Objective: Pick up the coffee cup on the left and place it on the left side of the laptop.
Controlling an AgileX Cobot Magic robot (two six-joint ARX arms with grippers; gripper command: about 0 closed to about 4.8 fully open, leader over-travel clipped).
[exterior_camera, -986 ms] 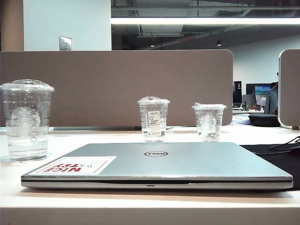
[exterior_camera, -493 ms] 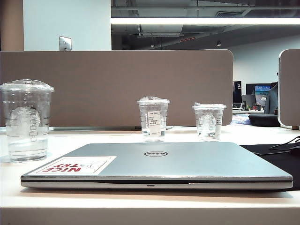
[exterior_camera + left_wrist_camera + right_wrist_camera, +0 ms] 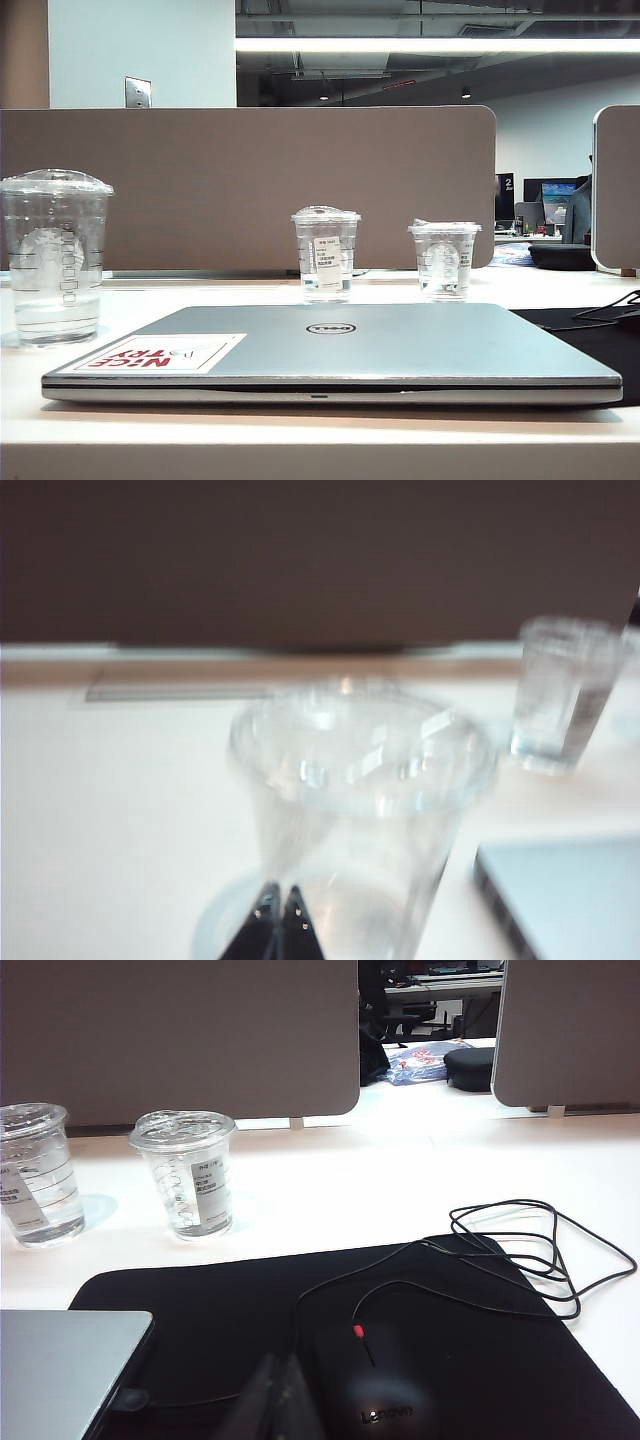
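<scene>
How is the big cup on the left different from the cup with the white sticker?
The coffee cup looks taller and wider; the labelled cup looks smaller. The coffee cup has a round whitish logo, the labelled cup a rectangular white sticker. The coffee cup stands beside the laptop, the labelled cup behind it. Both are clear, lidded and upright.

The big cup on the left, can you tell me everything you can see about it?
The coffee cup is tall, clear plastic, with a domed clear lid, a round whitish logo and a column of printed check-boxes. Some water sits in the bottom. It stands upright on the white table, left of the closed silver laptop and not touching it. Nothing holds it: the shut left claw sits close in front of it in the blurry left wrist view; whether they touch cannot be told.
</scene>
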